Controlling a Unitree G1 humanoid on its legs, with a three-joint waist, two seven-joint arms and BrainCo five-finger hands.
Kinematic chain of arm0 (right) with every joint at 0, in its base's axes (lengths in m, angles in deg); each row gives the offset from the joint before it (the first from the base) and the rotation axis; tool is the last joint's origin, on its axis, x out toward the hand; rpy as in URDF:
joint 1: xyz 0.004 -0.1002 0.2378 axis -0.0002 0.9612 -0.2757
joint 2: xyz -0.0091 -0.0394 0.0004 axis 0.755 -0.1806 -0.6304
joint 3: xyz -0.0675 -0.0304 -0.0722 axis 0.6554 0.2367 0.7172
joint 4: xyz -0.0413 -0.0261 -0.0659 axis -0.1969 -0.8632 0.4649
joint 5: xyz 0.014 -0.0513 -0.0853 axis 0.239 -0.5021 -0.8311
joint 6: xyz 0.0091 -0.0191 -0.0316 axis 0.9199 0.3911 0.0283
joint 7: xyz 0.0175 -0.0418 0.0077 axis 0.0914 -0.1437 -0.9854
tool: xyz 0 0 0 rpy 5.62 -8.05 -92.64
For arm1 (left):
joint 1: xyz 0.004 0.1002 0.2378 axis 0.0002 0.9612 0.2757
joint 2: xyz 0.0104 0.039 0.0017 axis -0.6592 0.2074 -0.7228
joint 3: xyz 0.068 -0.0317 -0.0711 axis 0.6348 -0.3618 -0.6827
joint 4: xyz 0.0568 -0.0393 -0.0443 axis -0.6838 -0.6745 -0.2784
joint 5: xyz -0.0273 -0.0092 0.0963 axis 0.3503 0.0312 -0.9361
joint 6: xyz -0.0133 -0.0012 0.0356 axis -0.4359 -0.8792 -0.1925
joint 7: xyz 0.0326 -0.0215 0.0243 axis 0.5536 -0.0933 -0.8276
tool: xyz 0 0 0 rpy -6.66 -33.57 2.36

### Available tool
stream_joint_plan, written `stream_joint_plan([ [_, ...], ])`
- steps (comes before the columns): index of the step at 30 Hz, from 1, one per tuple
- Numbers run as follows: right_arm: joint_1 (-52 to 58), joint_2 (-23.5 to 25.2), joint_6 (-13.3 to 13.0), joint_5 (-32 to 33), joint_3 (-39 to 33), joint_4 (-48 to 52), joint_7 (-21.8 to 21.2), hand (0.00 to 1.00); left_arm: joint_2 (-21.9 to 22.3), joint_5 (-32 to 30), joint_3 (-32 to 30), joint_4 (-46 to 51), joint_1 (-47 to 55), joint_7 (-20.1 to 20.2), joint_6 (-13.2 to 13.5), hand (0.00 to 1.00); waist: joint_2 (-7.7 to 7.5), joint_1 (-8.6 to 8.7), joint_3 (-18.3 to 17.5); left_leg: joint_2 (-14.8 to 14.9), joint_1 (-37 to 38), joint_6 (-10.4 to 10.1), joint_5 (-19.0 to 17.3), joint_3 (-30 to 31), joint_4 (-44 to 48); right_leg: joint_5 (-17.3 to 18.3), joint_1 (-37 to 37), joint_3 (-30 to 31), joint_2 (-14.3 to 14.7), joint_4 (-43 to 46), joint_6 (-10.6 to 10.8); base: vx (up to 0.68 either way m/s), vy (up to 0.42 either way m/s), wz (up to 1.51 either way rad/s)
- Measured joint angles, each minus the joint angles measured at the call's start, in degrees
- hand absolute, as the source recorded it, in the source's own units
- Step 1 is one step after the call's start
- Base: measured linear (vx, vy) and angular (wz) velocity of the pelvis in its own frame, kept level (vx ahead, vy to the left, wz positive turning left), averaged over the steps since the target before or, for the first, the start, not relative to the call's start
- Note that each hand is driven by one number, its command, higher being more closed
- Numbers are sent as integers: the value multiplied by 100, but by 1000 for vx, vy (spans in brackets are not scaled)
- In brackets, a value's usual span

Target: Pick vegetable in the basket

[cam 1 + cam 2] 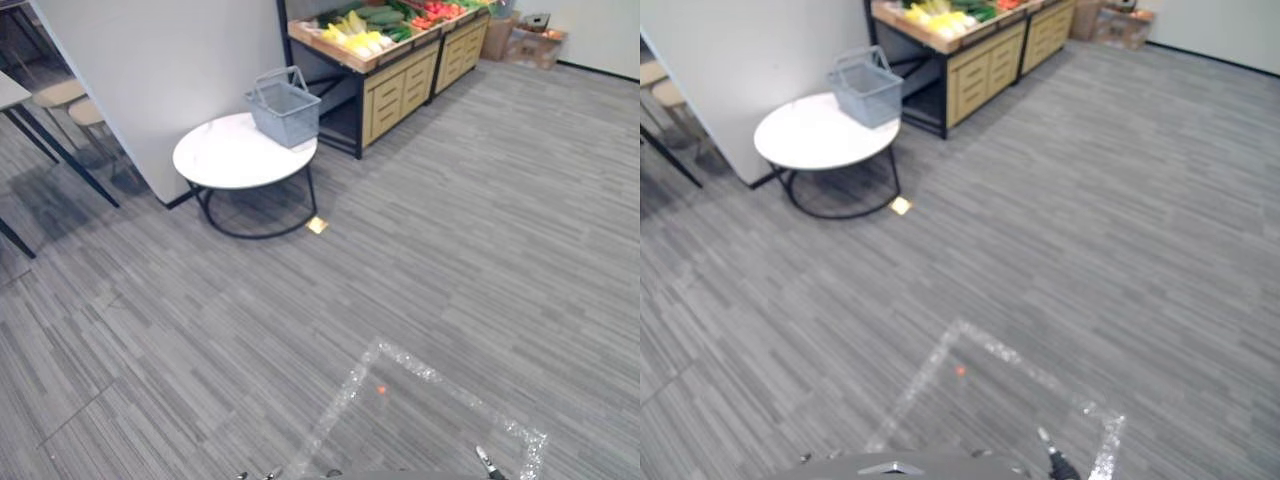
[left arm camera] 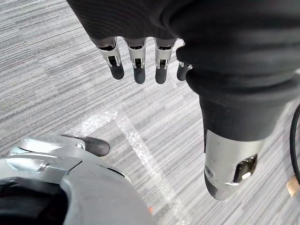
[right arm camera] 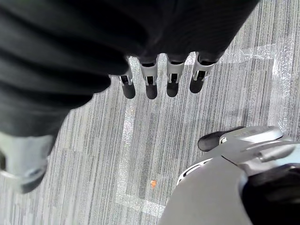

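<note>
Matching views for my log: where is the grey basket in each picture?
Left eye view: grey basket upper centre-left, on the round white table's far edge.
Right eye view: basket upper left, same table.
Left wrist view: left hand over carpet.
Right wrist view: right hand over carpet.
Shared landmark: wooden produce stand behind it.

The wide grey striped carpet floor (image 1: 470,230) gives open room across the near and right part of the scene; at the far left the round white table with black metal legs (image 1: 220,160) stands in the way; the grey plastic basket (image 1: 285,108) sits on its far right edge, open from above; the white partition wall (image 1: 160,70) closes the left side behind the table; the wooden produce stand with drawers (image 1: 400,85) closes the far side, just right of the basket; a narrow gap lies between table and stand.
</note>
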State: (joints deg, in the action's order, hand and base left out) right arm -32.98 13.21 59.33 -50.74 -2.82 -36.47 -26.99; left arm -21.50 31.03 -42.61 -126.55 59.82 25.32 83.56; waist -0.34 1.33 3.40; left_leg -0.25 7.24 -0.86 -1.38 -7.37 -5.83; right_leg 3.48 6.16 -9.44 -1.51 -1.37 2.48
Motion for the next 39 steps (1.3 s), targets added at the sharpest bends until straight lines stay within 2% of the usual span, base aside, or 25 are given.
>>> stream_joint_plan([
  [6, 0, -1, -17, 7, -7, 25, 14, 0, 43, 157, -51, 4, 7, -81, 67, 0, -7, 2, 36, 0, -15, -9, -9, -11, -2, 5, -3, -34, -5, -55, 59, -41, -7, -1],
  [12, -1, 5, -46, 10, -42, 22, 45, 0, 51, 156, -91, 4, -3, -143, 84, 0, -28, 3, 14, -5, -12, 16, -19, -31, -2, -21, 7, -34, -7, -76, 21, 47, -3, -1],
  [23, -96, 39, -52, -192, -52, 13, 8, 0, 19, 154, -90, 2, -32, 7, 84, 0, -21, 7, 14, -3, 48, 8, -22, -139, 0, -24, 46, -9, -6, -82, 23, 8, -17, -2],
  [30, -61, 38, -94, 123, -45, 12, -95, 0, 16, 157, -9, -2, -61, 71, 84, 0, -33, 7, 93, 0, 84, -21, -44, -167, -3, -27, 98, 16, -4, -135, 46, -66, -16, -2],
  [39, -59, 38, -119, 118, -41, 12, -106, 0, 17, 313, 16, -14, -75, 94, 83, 0, -9, 6, 71, 7, 85, -31, -68, -200, -3, -36, 100, 43, 10, -170, 39, 13, -12, -1],
])
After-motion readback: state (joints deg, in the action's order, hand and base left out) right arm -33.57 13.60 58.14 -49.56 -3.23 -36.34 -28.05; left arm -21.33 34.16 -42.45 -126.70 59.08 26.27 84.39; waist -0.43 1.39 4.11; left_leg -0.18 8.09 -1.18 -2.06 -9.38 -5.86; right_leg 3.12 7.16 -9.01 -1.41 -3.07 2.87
